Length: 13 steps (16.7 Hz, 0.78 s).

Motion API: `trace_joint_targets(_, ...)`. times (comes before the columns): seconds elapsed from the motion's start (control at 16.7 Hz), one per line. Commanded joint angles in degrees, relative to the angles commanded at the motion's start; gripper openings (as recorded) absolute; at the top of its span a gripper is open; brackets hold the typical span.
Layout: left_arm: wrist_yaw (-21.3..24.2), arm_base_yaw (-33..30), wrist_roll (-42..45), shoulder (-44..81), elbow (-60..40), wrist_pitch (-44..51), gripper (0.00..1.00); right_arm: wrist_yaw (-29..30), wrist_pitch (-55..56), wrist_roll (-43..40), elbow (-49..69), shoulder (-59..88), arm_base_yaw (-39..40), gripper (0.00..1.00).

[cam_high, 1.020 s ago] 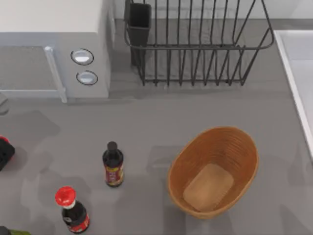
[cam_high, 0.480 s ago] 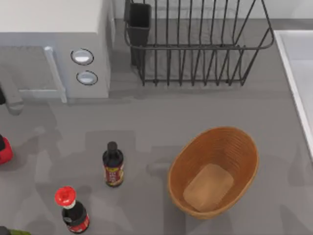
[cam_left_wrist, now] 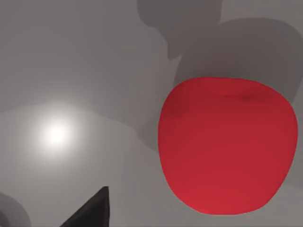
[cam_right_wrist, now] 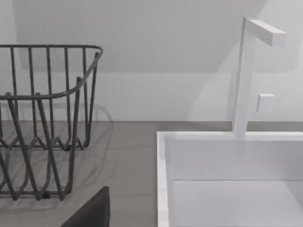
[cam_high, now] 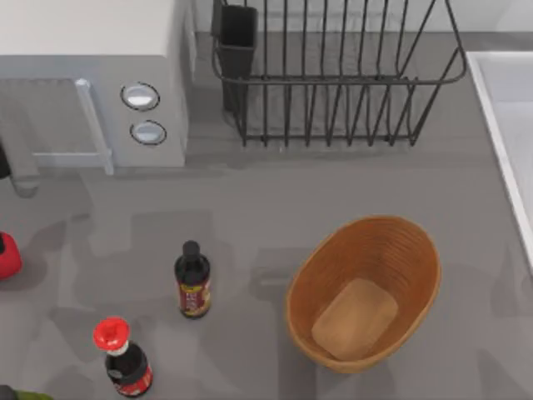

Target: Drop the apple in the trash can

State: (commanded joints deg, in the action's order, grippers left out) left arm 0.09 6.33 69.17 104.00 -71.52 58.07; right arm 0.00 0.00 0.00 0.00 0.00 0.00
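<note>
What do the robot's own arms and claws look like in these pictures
Little of them is visible. In the left wrist view, one dark, matte black, wedge-shaped finger tip of the left claw rises at the frame edge. The right wrist view shows a matching black pointed finger tip. No cables or markings are visible.

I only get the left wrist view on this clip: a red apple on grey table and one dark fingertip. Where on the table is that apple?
Observer: In the top view the apple lies at the table's far left edge, cut off by the frame.
Operator: And the trash can?
Observer: The trash can sits right of centre with nothing in it, well apart from the apple.
Operator: Anything between them?
Observer: A black-capped bottle and a red-capped bottle stand upright there.
Operator: The other arm?
Observer: The right wrist view faces the wire rack and a white sink.
</note>
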Motion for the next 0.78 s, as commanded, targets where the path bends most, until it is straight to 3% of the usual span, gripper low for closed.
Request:
trace_joint_targets(0.24,0.0,0.1,0.1,-0.2,1.8,-1.6,1.0,0.0,0.0,0.0,0.0,0.0,0.0,1.0)
trace_joint_targets(0.78,0.0,0.1,0.2,6.4,8.8,-15.1,1.0,0.0,0.0,0.0,0.0,0.0,0.0,1.0)
